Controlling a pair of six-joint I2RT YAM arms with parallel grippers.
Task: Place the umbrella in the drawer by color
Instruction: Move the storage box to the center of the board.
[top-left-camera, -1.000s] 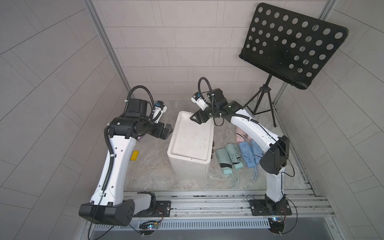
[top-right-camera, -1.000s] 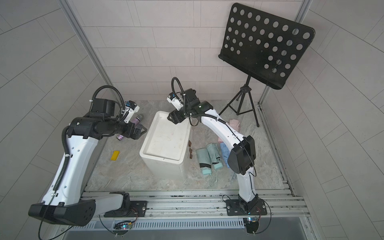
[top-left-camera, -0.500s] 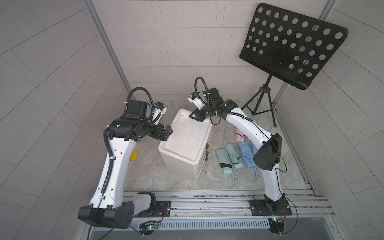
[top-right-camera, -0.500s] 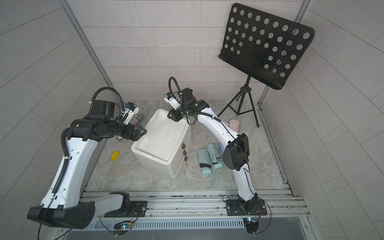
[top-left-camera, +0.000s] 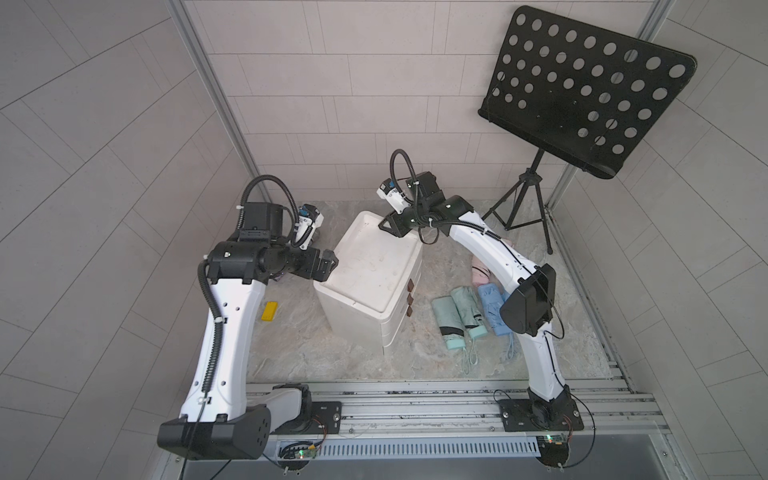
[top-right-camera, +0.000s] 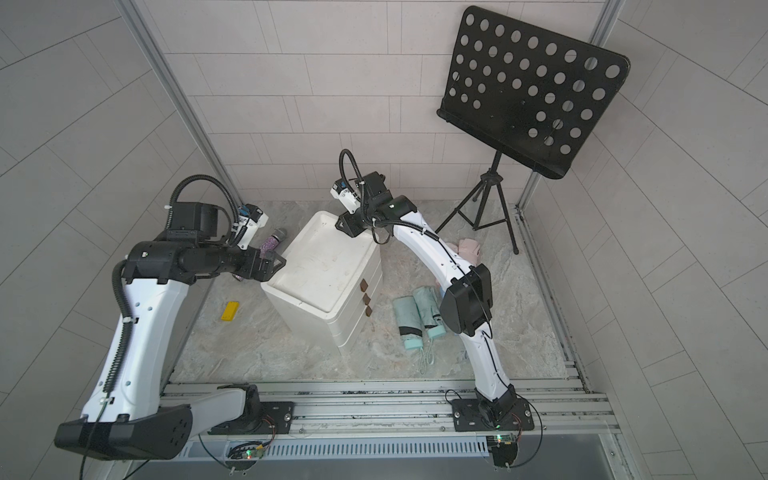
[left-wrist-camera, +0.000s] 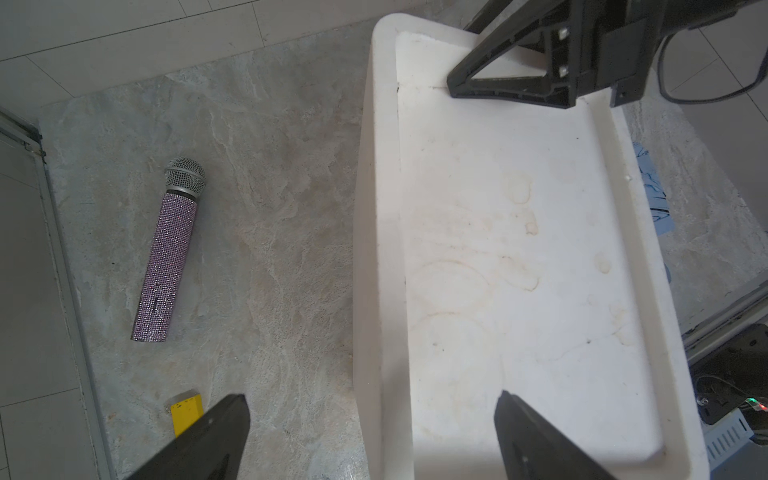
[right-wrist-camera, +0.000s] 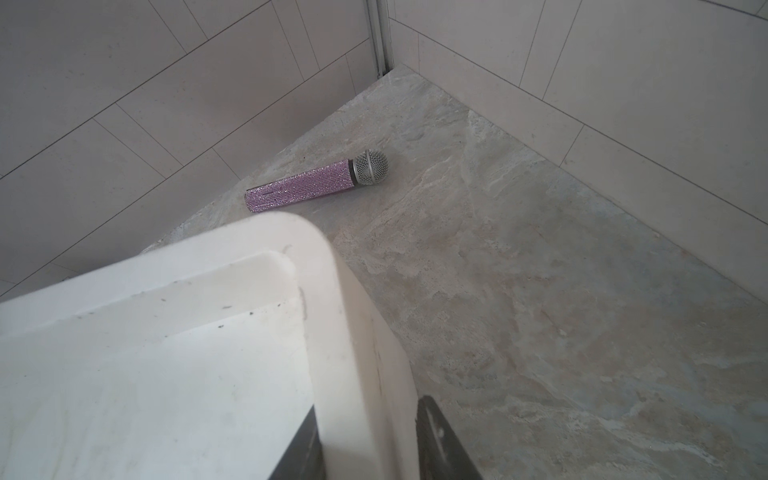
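White drawer cabinet (top-left-camera: 374, 270) stands skewed on the table (top-left-camera: 291, 353), drawer fronts facing about 4 o'clock, probably for easier reach. The right tool (top-left-camera: 385, 224) pinches its rim at 12 o'clock, arm outstretched. The left tool (top-left-camera: 331, 264), jaws wide and empty, straddles the 9 o'clock rim, forearm level. The umbrellas (top-left-camera: 455, 316), mint, blue and pink, lie on the table at 3 o'clock, outside the drawers.

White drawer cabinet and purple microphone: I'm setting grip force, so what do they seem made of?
White drawer cabinet: probably moulded plastic, matt and stained, judging by rounded corners and raised rim. Purple microphone: sparkly rhinestone-like wrap on the handle; silver wire-mesh head, likely metal.
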